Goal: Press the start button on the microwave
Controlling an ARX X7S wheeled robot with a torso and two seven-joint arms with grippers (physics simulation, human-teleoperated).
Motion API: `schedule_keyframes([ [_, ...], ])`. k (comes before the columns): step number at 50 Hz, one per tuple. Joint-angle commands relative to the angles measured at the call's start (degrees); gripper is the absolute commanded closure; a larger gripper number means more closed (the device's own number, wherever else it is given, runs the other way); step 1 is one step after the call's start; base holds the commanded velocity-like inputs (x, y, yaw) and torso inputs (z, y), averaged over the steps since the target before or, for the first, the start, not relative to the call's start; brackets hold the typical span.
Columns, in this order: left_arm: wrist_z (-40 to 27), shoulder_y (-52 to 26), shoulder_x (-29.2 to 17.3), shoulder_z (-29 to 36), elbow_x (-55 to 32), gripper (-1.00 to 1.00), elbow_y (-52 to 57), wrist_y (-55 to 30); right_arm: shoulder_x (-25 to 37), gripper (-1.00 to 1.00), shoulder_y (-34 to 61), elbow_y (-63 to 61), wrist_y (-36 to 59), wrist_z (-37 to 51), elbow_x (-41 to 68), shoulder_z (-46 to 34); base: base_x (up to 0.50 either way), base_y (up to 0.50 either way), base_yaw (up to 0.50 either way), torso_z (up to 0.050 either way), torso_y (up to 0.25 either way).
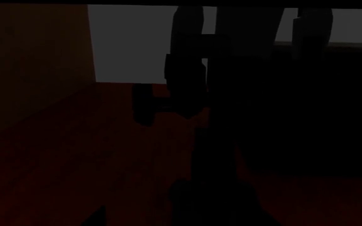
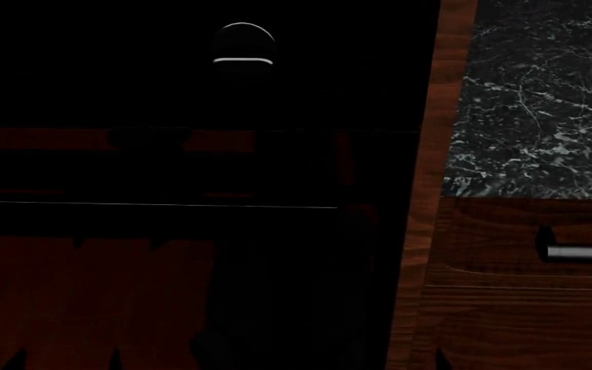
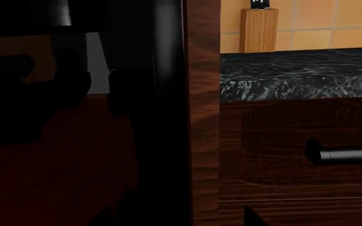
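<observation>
- One dark stone counter top (image 2: 543, 100).
- One drawer (image 2: 523, 247) under the counter top.
- One bar handle (image 2: 584, 252) on that drawer.
- One tall wooden post (image 2: 430, 177) beside the counter top.
- One wooden block (image 3: 258, 29) standing at the back of the counter top.
- One small round shape (image 2: 244, 42) with one bright line across it, high in the dark.

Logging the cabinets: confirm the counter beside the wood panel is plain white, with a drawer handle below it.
Wrong colour. The counter is black marble with white veins, as the right wrist view shows. It does sit beside the wood panel, with the drawer handle below.
</observation>
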Motion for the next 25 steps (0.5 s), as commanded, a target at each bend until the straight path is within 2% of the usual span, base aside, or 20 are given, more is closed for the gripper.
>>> schedule_keyframes([
  [1,-0.63,0.30,-0.49,0.38,-0.47,-1.00,0.22,0.28,2.48,-1.00,-2.09,-18.16,4.29,3.33,-0.58,0.73,0.00,0.00,0.00,0.000,0.000],
  [5,-0.83,0.25,-0.62,0.54,-0.69,-1.00,0.60,0.16,4.26,-1.00,0.03,-31.10,11.84,5.42,-1.05,1.56,0.00,0.00,0.00,0.000,0.000],
  [10,-1.03,0.15,-0.80,0.50,-1.10,-1.00,0.53,0.27,4.68,-1.00,4.34,-37.29,21.15,8.56,-1.69,2.50,0.00,0.00,0.00,0.000,0.000],
  [11,-1.07,0.15,-0.84,0.49,-1.16,-1.00,0.44,0.37,5.54,-1.00,4.96,-37.95,20.53,6.25,0.30,2.19,0.00,0.00,0.00,0.000,0.000],
  [16,-1.42,0.16,-1.13,0.42,-1.45,-1.00,0.75,0.12,5.98,-1.00,11.87,-44.16,32.84,11.41,-4.95,1.13,0.00,0.00,0.00,0.000,0.000],
  [22,-1.80,0.49,-1.49,0.60,-1.54,-1.00,1.38,-0.18,7.86,-1.00,20.18,-48.66,36.90,9.09,-4.30,0.69,0.00,0.00,0.00,0.000,0.000],
  [25,-1.98,0.48,-1.60,0.77,-1.56,-1.00,1.76,-0.37,8.40,-1.00,26.40,-51.27,46.51,7.45,-1.23,1.08,0.00,0.00,0.00,0.000,0.000],
])
